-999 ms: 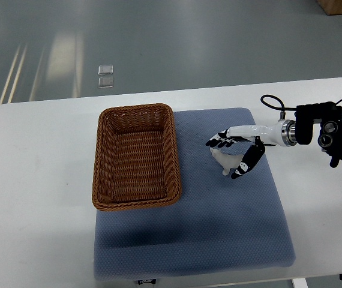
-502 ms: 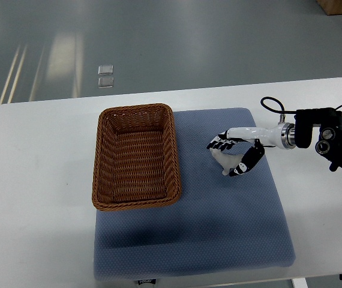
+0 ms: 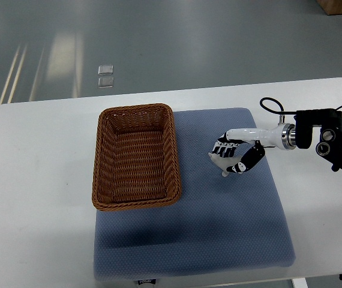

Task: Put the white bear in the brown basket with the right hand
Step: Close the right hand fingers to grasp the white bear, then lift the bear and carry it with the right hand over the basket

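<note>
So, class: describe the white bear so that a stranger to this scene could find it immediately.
Start at the blue mat on the white table. Right of the brown basket, the right hand curls around the white bear, the only small white thing on the mat.

white bear (image 3: 221, 162), brown woven basket (image 3: 136, 156), blue-grey mat (image 3: 219, 228)

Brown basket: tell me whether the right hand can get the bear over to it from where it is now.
Probably yes. The right hand is closed around the white bear on the blue mat, and only bare mat lies between it and the brown basket, which is open-topped and empty.
</note>
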Controlling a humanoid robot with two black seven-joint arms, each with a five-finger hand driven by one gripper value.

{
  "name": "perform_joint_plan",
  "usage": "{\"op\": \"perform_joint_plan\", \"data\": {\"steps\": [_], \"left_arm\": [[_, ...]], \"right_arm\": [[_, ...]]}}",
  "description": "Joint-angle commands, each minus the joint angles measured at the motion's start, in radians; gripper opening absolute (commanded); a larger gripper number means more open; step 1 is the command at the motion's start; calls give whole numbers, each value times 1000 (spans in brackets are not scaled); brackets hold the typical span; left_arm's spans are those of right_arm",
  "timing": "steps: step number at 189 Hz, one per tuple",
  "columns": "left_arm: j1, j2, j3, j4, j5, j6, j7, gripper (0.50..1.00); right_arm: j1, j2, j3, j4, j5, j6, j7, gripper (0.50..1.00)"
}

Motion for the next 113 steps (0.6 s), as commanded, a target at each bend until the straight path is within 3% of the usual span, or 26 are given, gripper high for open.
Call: {"op": "perform_joint_plan", "data": {"steps": [1, 21, 54, 113], "left_arm": [[0, 0, 0, 0, 0, 0, 0, 1000], [0, 0, 0, 0, 0, 0, 0, 1000], [0, 0, 0, 0, 0, 0, 0, 1000], [0, 0, 0, 0, 0, 0, 0, 1000]], "right_arm": [[0, -1, -4, 0, -4, 0, 9, 605], [0, -1, -6, 0, -12, 0, 17, 552], [2, -3, -4, 0, -12, 0, 23, 515], [51, 0, -3, 0, -2, 14, 42, 500]]}}
